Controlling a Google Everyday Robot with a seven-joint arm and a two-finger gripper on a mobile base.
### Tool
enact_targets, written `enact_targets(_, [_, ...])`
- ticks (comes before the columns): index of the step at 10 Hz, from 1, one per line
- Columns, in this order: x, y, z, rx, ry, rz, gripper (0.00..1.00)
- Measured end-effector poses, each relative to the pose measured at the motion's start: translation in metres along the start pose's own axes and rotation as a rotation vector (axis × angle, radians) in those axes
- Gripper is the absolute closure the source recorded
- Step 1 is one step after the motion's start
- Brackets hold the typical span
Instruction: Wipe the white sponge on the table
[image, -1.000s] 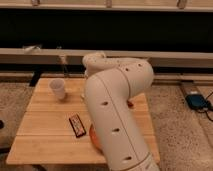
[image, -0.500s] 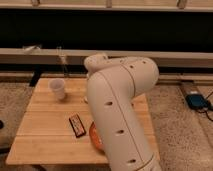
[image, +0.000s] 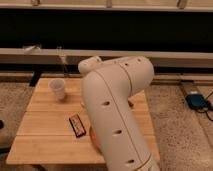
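The table (image: 45, 135) is a light wooden plank top seen from above in the camera view. The white sponge is hidden or out of view. My big white arm (image: 117, 110) fills the middle of the frame and covers the right half of the table. The gripper is not in view; it lies somewhere behind the arm.
A translucent white cup (image: 58, 89) stands at the table's far left. A dark flat packet (image: 77, 125) lies mid-table beside the arm. An orange thing (image: 94, 138) peeks out by the arm. A blue device with cable (image: 198, 101) lies on the floor, right. A long rail (image: 40, 56) runs behind.
The arm has shifted slightly to the left and its upper part has turned a little. The cup and the dark packet have not moved.
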Motion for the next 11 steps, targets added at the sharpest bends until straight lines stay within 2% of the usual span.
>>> enact_targets(6, [-0.027,0.029,-0.001,-0.038,-0.038,-0.063,1.00])
enact_targets(11, [-0.063,0.041,0.007,-0.067,-0.066,-0.096,1.00])
